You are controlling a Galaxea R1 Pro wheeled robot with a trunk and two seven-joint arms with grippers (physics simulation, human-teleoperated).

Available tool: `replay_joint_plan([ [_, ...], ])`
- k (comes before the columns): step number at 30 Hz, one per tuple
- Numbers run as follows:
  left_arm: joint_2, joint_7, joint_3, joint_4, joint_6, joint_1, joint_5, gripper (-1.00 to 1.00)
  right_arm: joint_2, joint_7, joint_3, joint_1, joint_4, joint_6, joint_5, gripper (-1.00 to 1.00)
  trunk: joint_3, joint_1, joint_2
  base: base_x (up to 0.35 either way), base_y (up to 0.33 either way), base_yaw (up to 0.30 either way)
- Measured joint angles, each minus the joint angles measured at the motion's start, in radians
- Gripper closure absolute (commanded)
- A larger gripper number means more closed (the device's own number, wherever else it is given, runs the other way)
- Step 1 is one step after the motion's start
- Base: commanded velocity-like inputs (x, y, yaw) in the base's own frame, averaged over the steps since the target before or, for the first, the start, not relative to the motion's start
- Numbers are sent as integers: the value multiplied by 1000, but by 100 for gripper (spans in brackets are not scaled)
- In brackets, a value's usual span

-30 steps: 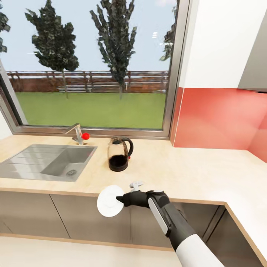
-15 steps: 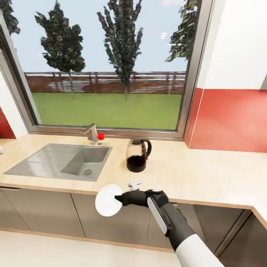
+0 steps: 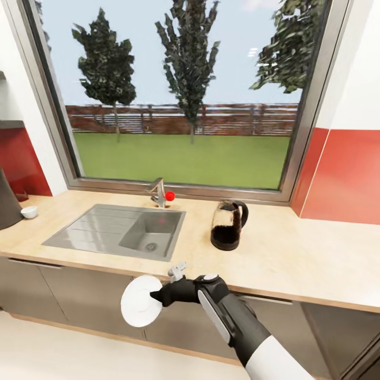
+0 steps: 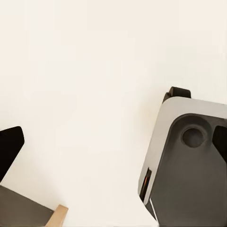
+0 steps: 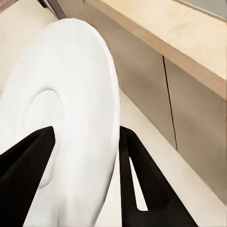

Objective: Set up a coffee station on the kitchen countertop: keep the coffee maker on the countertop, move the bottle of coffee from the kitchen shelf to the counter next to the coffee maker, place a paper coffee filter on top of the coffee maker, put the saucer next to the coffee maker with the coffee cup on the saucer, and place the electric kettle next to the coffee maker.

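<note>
Saucer (image 3: 140,308) carrying is the step in hand: from my head, my right gripper (image 3: 156,298) pinches its rim below the countertop (image 3: 295,264) edge; kettle (image 3: 228,225) beyond.

Right wrist: fingers clamp the saucer (image 5: 61,137) edge-on.

Left wrist: gripper state unclear. Coffee maker cut off; next, carry toward it.

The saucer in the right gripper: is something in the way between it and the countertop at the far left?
Nothing visible blocks it. The right gripper holds the saucer in front of the cabinets, below the kitchen countertop edge. The coffee cup stands far left.
</note>
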Motion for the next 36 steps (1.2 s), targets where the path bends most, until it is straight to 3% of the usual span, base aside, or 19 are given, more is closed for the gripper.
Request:
replay_joint_plan([
  [3,0,0,0,-1,0,6,0,-100,0,0,36,0,-5,0,0,100,0,0,0,238,258,4],
  [7,1,0,-1,-1,0,8,-1,-100,0,0,47,0,-9,-1,0,100,0,0,0,273,232,1],
  [18,-9,0,-2,-3,0,8,-9,-100,0,0,47,0,-10,-2,-2,100,0,0,0,183,285,0],
  [36,-12,0,-3,-4,0,8,-9,-100,0,-2,45,0,-31,1,-1,100,0,0,0,29,335,0],
])
